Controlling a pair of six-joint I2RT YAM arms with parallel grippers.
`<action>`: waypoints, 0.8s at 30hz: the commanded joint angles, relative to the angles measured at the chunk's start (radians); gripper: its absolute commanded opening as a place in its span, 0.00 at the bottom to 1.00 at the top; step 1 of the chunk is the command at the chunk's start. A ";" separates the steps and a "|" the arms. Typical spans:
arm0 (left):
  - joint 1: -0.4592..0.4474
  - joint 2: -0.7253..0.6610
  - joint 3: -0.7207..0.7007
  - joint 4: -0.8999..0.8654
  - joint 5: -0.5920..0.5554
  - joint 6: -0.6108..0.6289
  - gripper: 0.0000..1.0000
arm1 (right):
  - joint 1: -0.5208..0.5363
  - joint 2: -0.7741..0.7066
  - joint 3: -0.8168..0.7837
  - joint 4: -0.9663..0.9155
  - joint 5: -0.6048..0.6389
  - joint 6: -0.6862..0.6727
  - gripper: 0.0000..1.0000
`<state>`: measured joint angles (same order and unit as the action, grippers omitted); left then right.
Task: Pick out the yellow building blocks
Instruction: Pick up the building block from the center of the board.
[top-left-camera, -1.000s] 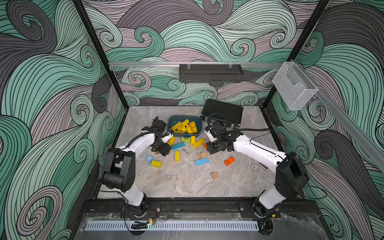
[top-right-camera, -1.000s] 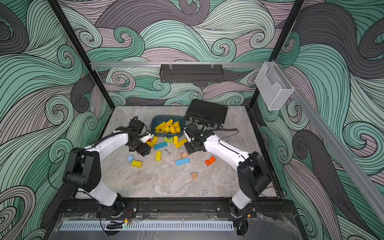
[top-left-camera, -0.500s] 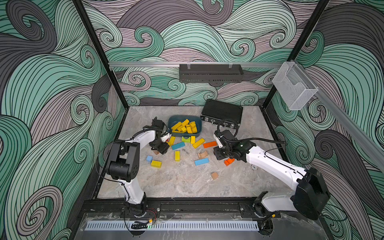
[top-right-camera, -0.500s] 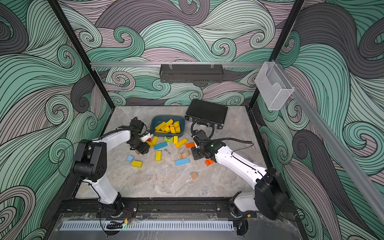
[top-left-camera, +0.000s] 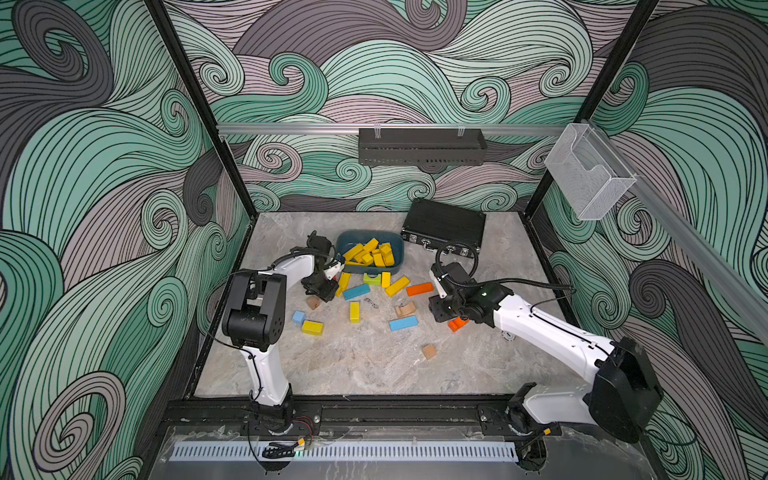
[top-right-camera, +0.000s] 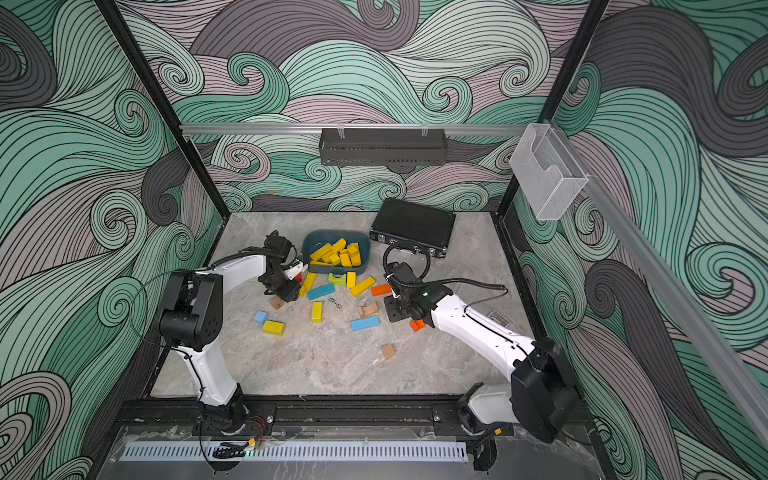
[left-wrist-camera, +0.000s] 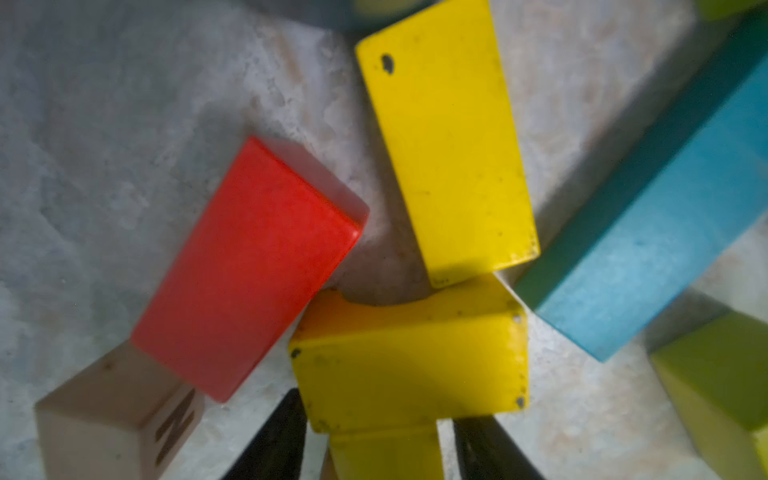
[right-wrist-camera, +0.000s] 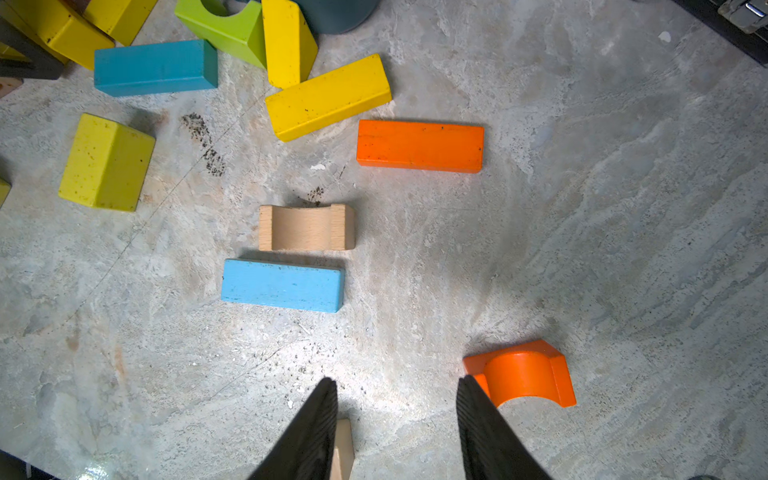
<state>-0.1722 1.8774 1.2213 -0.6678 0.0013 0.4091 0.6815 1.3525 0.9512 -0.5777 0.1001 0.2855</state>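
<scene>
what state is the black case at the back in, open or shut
Shut: the black case lies flat, lid down, latches along its front edge.

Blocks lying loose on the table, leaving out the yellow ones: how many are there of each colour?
Blue blocks: 3
Orange blocks: 2
Red block: 1
Plain wooden blocks: 3
Lime-green arch block: 1
Total: 10

Marble tabletop (top-left-camera: 365, 365), loose yellow building blocks (top-left-camera: 354, 311), bin (top-left-camera: 365, 235), case (top-left-camera: 444, 222)
</scene>
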 joint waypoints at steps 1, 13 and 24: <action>0.007 0.023 0.017 -0.001 -0.015 0.002 0.45 | 0.002 -0.014 -0.012 0.006 0.025 0.020 0.49; 0.008 -0.067 0.009 -0.066 -0.002 -0.003 0.15 | 0.000 -0.010 -0.033 0.024 0.036 0.024 0.49; 0.009 -0.213 0.231 -0.275 0.118 -0.006 0.18 | -0.001 -0.001 -0.065 0.086 0.045 0.058 0.52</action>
<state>-0.1703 1.6867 1.3556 -0.8604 0.0467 0.4099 0.6811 1.3529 0.9051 -0.5220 0.1318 0.3153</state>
